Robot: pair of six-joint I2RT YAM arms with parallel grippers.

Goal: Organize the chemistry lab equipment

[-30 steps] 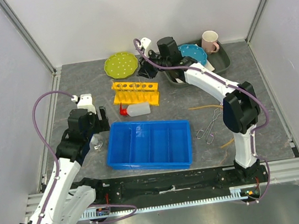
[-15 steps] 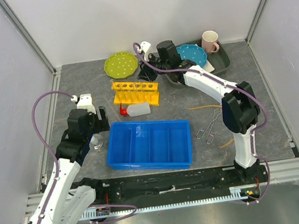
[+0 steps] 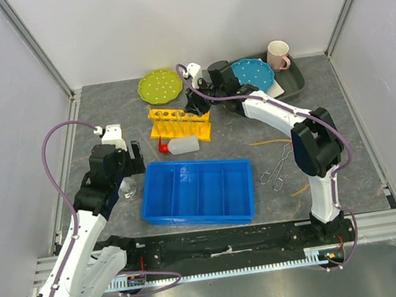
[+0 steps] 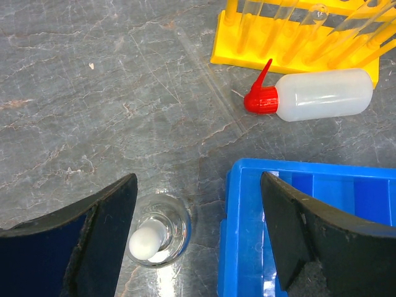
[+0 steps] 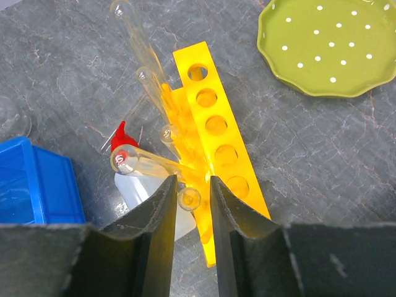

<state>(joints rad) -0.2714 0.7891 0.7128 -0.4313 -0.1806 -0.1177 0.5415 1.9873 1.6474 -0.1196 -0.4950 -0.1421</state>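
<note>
The right hand (image 5: 193, 180) hangs over one end of the yellow test-tube rack (image 5: 211, 111), which stands toward the back of the desk (image 4: 93, 93), just in front of the green dotted plate (image 5: 334, 43). Its 2 fingers are only a narrow slot apart, and the open mouth of 1 glass test tube (image 5: 189, 198) sits in that slot. Whether they pinch it or merely flank it I cannot tell. The tube's long axis runs from the hand down through the rack's end hole, so I judge that any lift or let-go must follow that line, since a sideways pull would drag the rack. The other tubes (image 5: 145, 80) stand upright in the rack near the white squeeze bottle (image 4: 322, 93), which lies on its side just beside the rack with its red spout pointing away from the right arm. The left hand (image 4: 198, 229) is spread wide and holds nothing. A small clear stoppered flask (image 4: 158, 238) stands upright on the desk well below its fingers, closer to 1 of them, and this arm is plainly the nearer to it. A corner of the blue compartment tray (image 4: 230, 235) also lies well below that gap, just beside the flask, and would not meet the other finger on closing. The metal tongs (image 3: 278, 167) and tan rubber tube (image 3: 271, 141) lie right of the tray, nearer the right arm.
</note>
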